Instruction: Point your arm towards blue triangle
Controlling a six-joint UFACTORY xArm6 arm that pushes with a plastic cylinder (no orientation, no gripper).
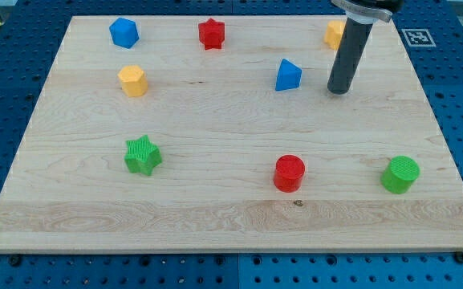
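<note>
The blue triangle [287, 75] lies on the wooden board [215, 217], right of centre near the view's top. My rod comes down from the view's top right, and my tip [340, 90] rests on the board just right of the blue triangle, about a block's width apart from it and not touching. A yellow block [335, 34] sits behind the rod near the board's top edge, partly hidden by it.
A blue block [123, 33] and a red star [211, 34] sit near the top edge. A yellow block [133, 81] and a green star [142, 156] are at the left. A red cylinder [289, 173] and a green cylinder [400, 175] are lower right.
</note>
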